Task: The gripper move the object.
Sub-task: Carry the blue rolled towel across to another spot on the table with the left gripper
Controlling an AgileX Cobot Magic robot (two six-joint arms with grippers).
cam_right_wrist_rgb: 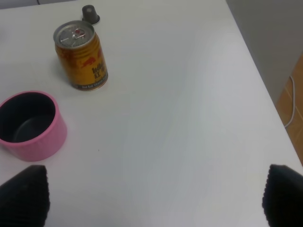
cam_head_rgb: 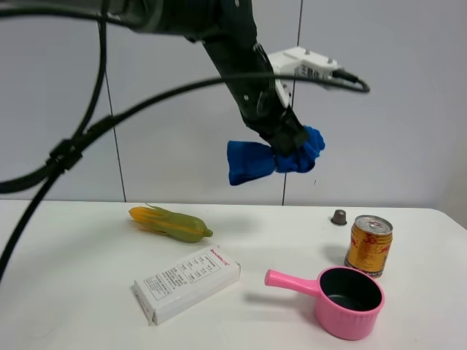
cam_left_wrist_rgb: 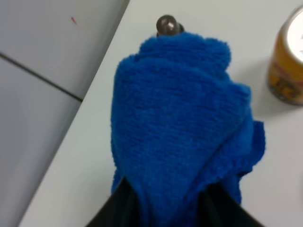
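Exterior high view: left gripper (cam_head_rgb: 286, 140) hangs in the air, well above the table (cam_head_rgb: 66, 292), clenched on the cinched middle of the blue cloth (cam_head_rgb: 252, 162). Cloth ends bulge out on either side of the jaws. The cloth is clear of the table.

On the table: corn cob (cam_head_rgb: 171, 224), white box (cam_head_rgb: 187, 283) near it, pink pot (cam_head_rgb: 350, 299), gold can (cam_head_rgb: 368, 245) just behind the pot, small dark capsule (cam_head_rgb: 339, 216) near the can.

Right wrist view: right gripper (cam_right_wrist_rgb: 151, 198) released, fingertips spread wide over bare table, apart from can and pot.
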